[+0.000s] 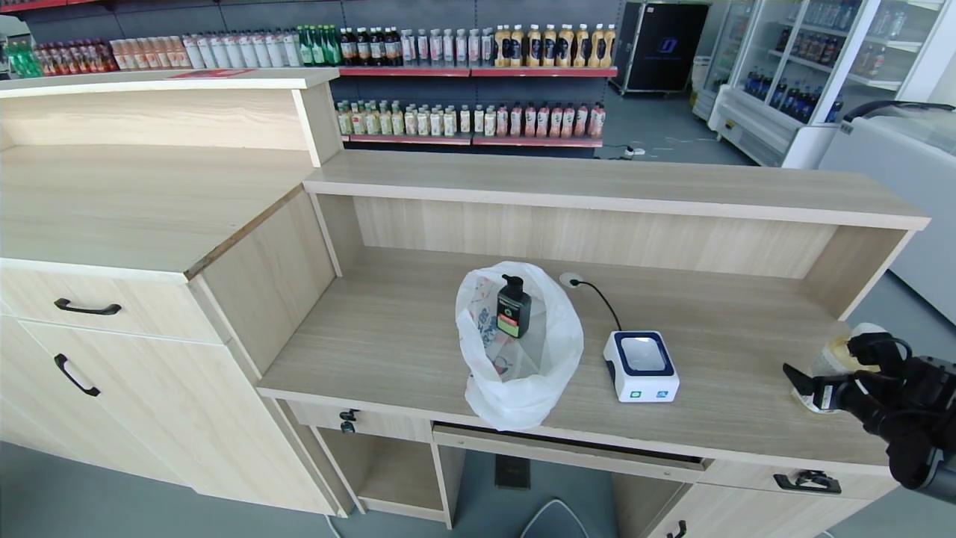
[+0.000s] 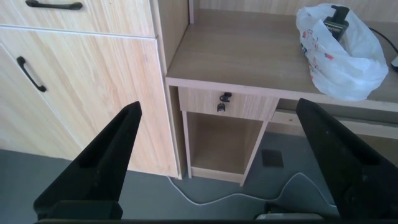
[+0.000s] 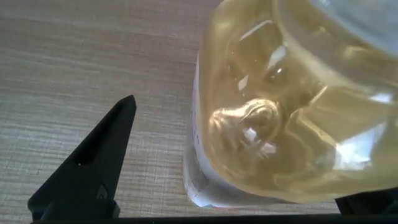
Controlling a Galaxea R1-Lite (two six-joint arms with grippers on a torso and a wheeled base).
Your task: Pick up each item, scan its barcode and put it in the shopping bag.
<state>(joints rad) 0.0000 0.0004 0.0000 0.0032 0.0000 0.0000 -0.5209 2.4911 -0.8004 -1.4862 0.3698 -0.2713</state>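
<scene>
Step in hand: grasp of yellow bottle (image 1: 840,357); it stands at right end of desk (image 1: 732,329), about 4 o'clock from scanner (image 1: 641,365); right gripper (image 1: 820,387) is at its lower body.

Advice:
- centre bottle between jaws;
- close on label zone, firm, but thin plastic probably dents;
- lift upright, turn barcode toward scanner glass.

Shopping bag (image 1: 523,388) at 9 o'clock of scanner, pump bottle (image 1: 514,308) inside.

Right jaws spread around bottle; visible finger (image 3: 93,174) apart from it; nothing pinched. Left gripper (image 2: 219,107) jaws spread wide, empty, low before desk front.
</scene>
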